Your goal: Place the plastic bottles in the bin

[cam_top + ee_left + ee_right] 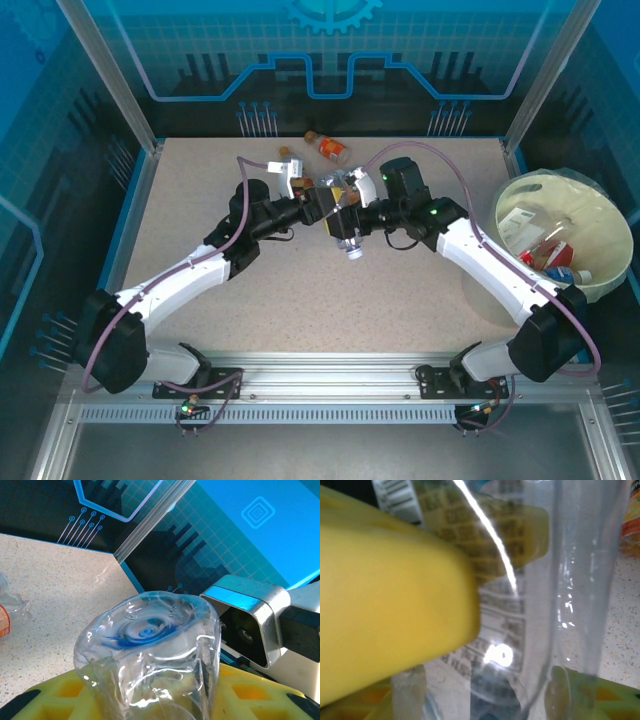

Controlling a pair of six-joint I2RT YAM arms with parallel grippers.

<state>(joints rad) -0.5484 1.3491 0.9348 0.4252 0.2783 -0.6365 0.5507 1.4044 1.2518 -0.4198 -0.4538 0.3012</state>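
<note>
A clear plastic bottle (346, 228) hangs above the table's middle, white cap (353, 251) pointing toward the near edge. My left gripper (328, 207) is shut on it. In the left wrist view the bottle's blue-tinted base (147, 630) faces the camera, squeezed between the yellow fingers (47, 700). My right gripper (358, 205) meets it from the other side. One yellow finger (395, 605) presses the labelled wall of the bottle (540, 595), and the other shows through the plastic at the upper middle. The bin (612, 215) stands at the right edge with several bottles (548, 255) inside.
Two more bottles lie near the back of the table, one with an orange label (330, 149) and a smaller one (291, 154) beside it. Another clear bottle (10, 611) shows at the left of the left wrist view. Blue panels wall the table.
</note>
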